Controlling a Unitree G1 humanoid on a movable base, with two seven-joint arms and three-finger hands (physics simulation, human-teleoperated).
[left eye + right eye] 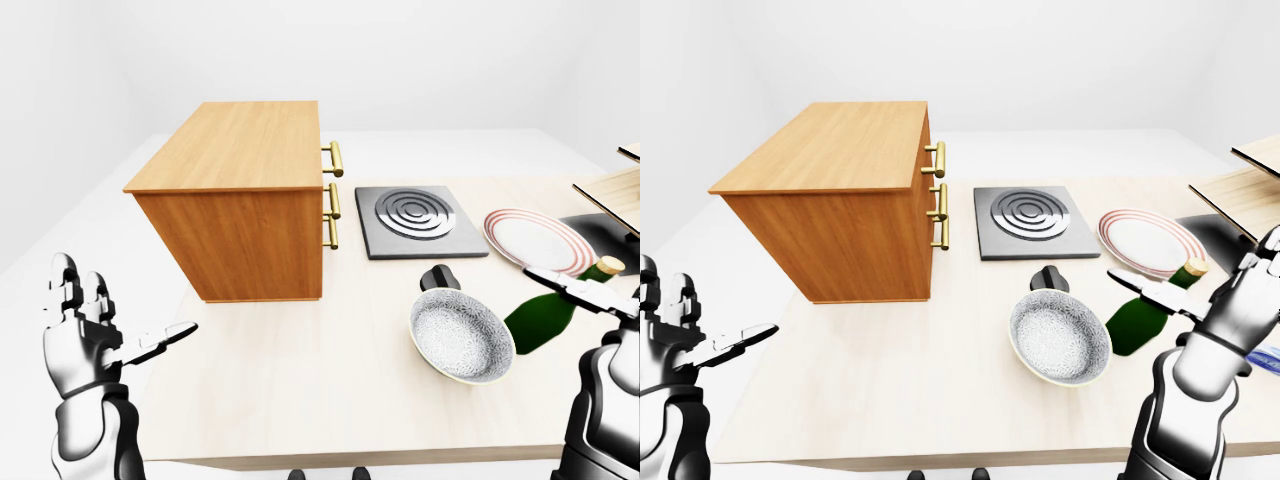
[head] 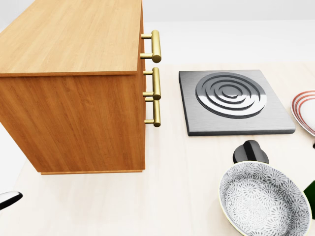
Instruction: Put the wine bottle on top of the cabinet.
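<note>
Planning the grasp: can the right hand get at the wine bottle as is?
Probably yes. The right hand is open, just right of the wine bottle, which lies tilted on the table. The bowl sits on the bottle's far side, not between them.

In the right-eye view, the wine bottle [image 1: 1137,318] lies on the table [image 1: 940,390] just beside the right hand's fingers [image 1: 1150,290], the bowl [image 1: 1060,338] to its left. The cabinet [image 1: 245,200] stands up and right of the left hand's fingers [image 1: 165,335], with the burner [image 1: 418,220] and plate [image 1: 535,240] further right.
</note>
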